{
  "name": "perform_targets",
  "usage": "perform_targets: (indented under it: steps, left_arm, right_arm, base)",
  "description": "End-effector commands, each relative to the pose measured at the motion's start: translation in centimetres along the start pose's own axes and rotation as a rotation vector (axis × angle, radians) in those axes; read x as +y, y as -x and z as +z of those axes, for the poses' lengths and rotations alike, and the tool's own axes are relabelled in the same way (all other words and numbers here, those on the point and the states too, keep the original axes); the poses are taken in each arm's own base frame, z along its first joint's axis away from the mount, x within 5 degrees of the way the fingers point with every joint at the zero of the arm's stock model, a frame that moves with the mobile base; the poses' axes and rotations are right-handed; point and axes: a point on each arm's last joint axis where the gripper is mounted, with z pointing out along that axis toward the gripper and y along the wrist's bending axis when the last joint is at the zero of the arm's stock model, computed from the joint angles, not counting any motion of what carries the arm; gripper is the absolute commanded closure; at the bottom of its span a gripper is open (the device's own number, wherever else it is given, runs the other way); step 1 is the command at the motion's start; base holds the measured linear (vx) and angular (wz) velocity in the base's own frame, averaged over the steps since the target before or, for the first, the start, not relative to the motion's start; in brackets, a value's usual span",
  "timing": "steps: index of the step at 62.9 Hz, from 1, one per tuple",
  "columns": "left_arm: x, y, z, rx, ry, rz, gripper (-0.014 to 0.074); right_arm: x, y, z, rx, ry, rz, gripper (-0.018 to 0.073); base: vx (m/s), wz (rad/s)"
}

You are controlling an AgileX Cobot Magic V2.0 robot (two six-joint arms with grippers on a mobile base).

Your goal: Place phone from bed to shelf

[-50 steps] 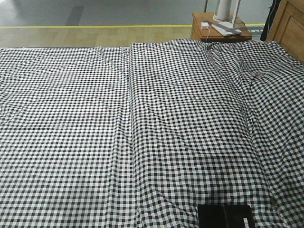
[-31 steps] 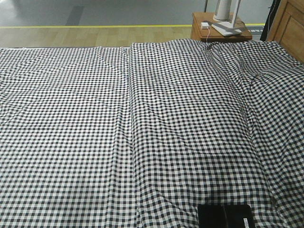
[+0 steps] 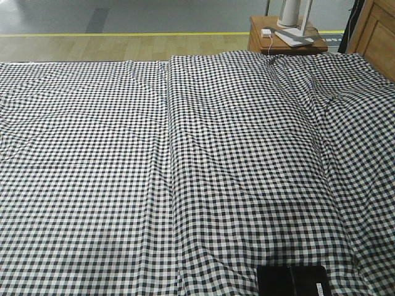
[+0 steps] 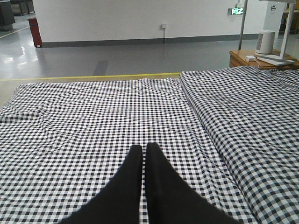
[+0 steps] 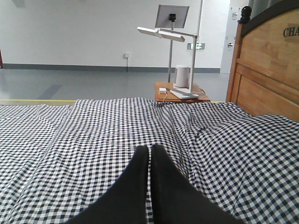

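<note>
Black phone [image 3: 292, 280] lies flat on bed [image 3: 185, 154], at front view's bottom edge. Left wrist: left fingers [image 4: 136, 161] pressed together over bed. Right wrist: right fingers [image 5: 140, 161] same. Pre-grasp step; next needs fingers spread & a reach to phone.

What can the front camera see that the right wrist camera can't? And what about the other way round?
Only the front view shows the phone, lying flat on the cover at the bottom edge of the picture. Only the right wrist view shows the right gripper, its black fingers pressed together with nothing between them, and the lamp head high on its pole. Both views show the bed with its black-and-white check cover, and the small brown nightstand beyond it.
</note>
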Motion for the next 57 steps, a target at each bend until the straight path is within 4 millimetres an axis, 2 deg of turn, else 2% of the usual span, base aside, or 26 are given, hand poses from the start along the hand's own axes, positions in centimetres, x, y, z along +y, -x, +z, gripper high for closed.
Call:
perform_targets:
  steps: [1,39,50,57]
  left_arm:
    - [0.0,0.5,0.0,-0.074,0.004,-0.009,0.0595]
    - [0.0,0.5,0.0,-0.074,0.004,-0.009,0.0595]
    - [0.0,0.5,0.0,-0.074,0.004,-0.009,0.0595]
    - [0.0,0.5,0.0,-0.074,0.004,-0.009,0.0595]
  right_arm:
    - [-0.1,0.4,-0.1,-0.076,-0.013,-0.019,0.0564]
    - [-0.1,0.7,-0.1,-0.109,-0.016,-0.018,0.0564]
    - [-0.2,2.6,-0.5,-0.31,-0.032,-0.019,0.0564]
    - [-0.4,4.8,-1.3,-0.502,-0.048,-0.017,0.0564]
  base:
    - [0.0,0.0]
    - [0.0,0.0]
    - [0.0,0.0]
    - [0.0,0.0]
